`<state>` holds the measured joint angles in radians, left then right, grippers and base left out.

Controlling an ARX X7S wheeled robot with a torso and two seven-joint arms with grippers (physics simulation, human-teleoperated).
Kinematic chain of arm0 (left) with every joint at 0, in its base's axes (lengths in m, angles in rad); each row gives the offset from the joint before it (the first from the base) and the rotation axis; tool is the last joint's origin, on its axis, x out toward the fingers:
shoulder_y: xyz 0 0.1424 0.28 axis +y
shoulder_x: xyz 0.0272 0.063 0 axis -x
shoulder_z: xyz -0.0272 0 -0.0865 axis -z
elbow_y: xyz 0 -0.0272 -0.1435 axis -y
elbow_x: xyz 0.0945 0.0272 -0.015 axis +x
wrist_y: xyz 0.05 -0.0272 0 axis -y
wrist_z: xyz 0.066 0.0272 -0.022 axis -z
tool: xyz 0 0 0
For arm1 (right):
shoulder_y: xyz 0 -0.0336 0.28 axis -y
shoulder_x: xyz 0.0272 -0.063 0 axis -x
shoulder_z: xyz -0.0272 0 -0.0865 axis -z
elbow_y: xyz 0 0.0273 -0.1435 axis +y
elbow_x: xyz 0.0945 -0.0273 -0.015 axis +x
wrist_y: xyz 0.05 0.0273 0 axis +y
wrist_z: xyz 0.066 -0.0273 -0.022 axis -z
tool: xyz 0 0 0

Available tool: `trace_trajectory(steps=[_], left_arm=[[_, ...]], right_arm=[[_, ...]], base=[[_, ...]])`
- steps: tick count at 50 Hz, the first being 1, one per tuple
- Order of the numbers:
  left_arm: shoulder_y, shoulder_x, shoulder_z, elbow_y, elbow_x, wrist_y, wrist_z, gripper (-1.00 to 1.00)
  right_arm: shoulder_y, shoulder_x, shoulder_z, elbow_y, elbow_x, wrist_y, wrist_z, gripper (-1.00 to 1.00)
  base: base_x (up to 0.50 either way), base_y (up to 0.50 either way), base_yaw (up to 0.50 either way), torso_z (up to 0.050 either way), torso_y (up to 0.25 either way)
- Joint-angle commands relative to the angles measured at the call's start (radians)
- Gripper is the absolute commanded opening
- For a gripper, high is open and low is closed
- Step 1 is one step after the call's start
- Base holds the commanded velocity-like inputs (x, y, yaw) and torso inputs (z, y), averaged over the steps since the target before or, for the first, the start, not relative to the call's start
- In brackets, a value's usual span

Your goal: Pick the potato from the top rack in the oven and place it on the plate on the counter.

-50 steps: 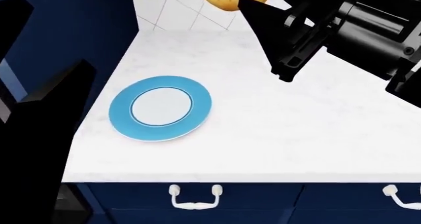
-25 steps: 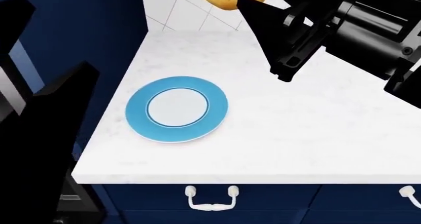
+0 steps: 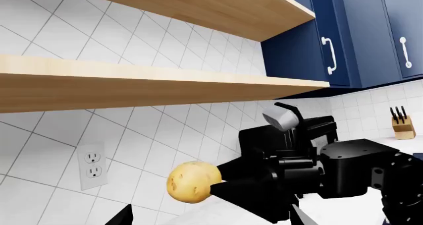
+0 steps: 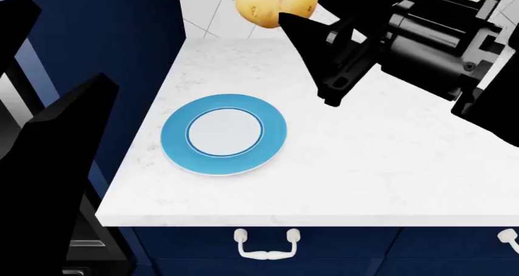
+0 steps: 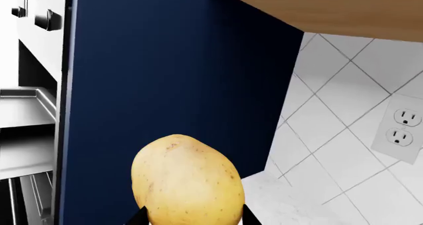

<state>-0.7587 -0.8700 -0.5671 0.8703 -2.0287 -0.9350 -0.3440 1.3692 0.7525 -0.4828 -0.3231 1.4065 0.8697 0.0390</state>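
Observation:
The yellow-tan potato (image 4: 271,5) hangs high over the back of the white counter (image 4: 365,160), with my right gripper (image 4: 296,5) shut on it. In the right wrist view the potato (image 5: 188,183) fills the gap between both black fingertips (image 5: 138,217). The left wrist view shows the same potato (image 3: 191,182) on the right gripper (image 3: 218,185). The blue-rimmed plate (image 4: 225,134) lies bare on the counter, below and nearer than the potato. My left gripper (image 4: 61,42) stands open beside the counter's left end, holding nothing. The top rack shows at the left edge of the right wrist view.
A tall navy panel (image 4: 121,45) borders the counter's left end. Beside it, an appliance strip with knobs and grey metal shelves (image 5: 26,111) shows. A black countertop appliance (image 3: 290,136) and knife block (image 3: 401,127) stand further along. Wooden shelves (image 3: 165,86) run above, and drawer handles (image 4: 265,242) below.
The head view has shifted, so the plate now sits further right in it. My right gripper with the potato has moved a little to the left. The left gripper stays open.

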Motion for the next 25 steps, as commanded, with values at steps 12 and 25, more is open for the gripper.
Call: trace_trajectory(steps=[12, 25], left_arm=[[0.000, -0.015, -0.005, 0.002, -0.020, 0.015, -0.016, 1.00], [-0.009, -0.019, 0.000, -0.001, -0.019, 0.017, -0.014, 1.00]], right_arm=[[0.052, -0.146, -0.164, 0.180, -0.156, 0.056, -0.060, -1.00], [0.105, -0.242, -0.262, 0.347, -0.249, 0.081, -0.104, -1.00]], base=[[0.00, 0.00, 0.00, 0.000, 0.000], [0.00, 0.00, 0.00, 0.000, 0.001]])
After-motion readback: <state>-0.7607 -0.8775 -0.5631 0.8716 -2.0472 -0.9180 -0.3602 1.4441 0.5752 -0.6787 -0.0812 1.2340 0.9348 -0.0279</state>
